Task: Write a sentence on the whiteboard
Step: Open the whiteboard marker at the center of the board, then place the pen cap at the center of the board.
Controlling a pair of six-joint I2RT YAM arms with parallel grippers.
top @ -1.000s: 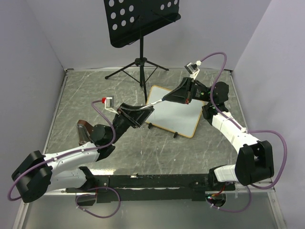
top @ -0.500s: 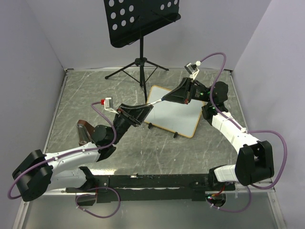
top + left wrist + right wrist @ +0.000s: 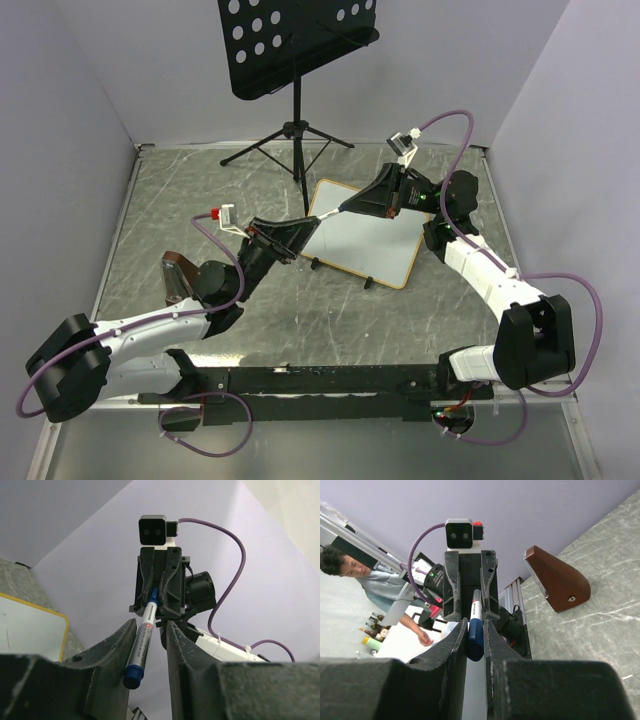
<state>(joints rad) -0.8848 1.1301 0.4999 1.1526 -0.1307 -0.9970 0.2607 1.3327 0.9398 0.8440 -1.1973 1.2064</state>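
The whiteboard (image 3: 372, 243) stands tilted on its black feet at mid table; its face looks blank and no sentence shows on it. Its corner also shows in the left wrist view (image 3: 27, 627). A marker (image 3: 328, 212) with a silver barrel and blue ends hangs in the air between the two grippers, above the board's left corner. My right gripper (image 3: 475, 625) is shut on the marker's blue cap (image 3: 475, 637). My left gripper (image 3: 150, 627) is open around the marker's other end (image 3: 141, 642), which rests against one finger with a gap to the other.
A black perforated music stand (image 3: 295, 45) on a tripod stands at the back. A brown wooden wedge (image 3: 176, 276) sits at the left beside the left arm, also in the right wrist view (image 3: 555, 580). Purple walls close in the table.
My left gripper has closed partway around the marker. The right gripper and the marker have stayed in place.
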